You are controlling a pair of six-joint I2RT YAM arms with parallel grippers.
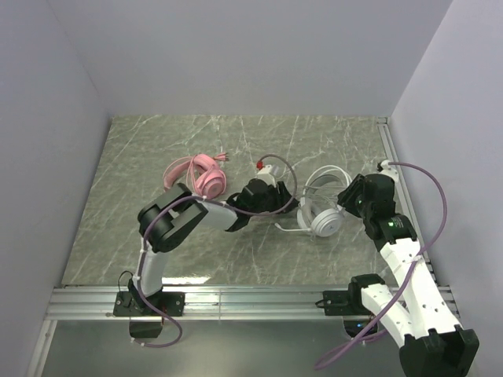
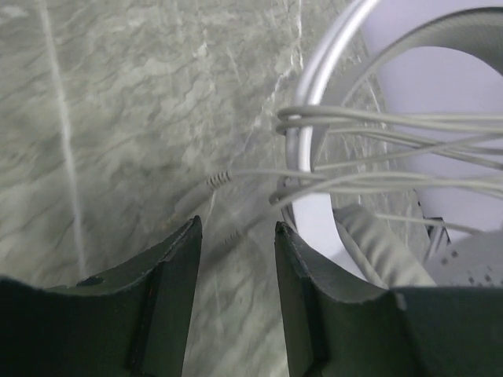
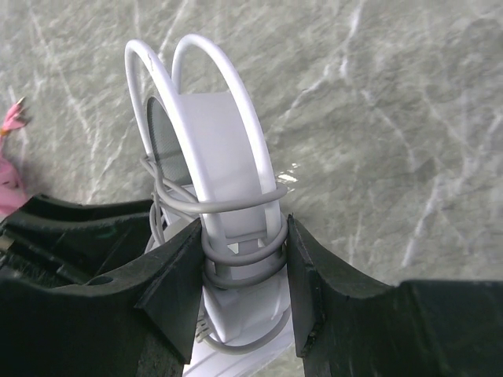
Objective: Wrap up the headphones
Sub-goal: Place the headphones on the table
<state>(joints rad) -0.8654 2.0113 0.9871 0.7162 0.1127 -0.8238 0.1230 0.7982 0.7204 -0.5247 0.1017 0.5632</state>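
a pink over-ear headset [image 1: 196,174] is seen lying on the grey marble-patterned tabletop [image 1: 141,157], left of centre, in the top view. only a sliver of it [image 3: 9,157] is caught at the left edge of the right wrist view, and it is not shown in the left wrist view at all.

the left gripper [image 1: 279,206] is reached out to mid-table, between the two headsets. in the top view its fingers are too dark to be read. in the left wrist view the left gripper [image 2: 236,228] is shown with fingers spread, only bare marble in the gap, nothing pinched. just ahead of the fingers a metal jack plug [image 2: 220,179] is seen lying on the marble, with loops of thin pale cable [image 2: 393,118] strung across the silver band to the right. neither the plug nor the loops can be made out from above.

the white over-ear headset with grey cushions [image 1: 324,216] is placed right of centre, well apart from the pink one.

the right gripper [image 1: 347,201] is set against its right side. the grip is settled by the right wrist view only: the right gripper [image 3: 242,228] is clamped on the white headset's [image 3: 224,133] flat white band, both fingers pressed on it, with cable [image 3: 244,263] wound round the band between them.
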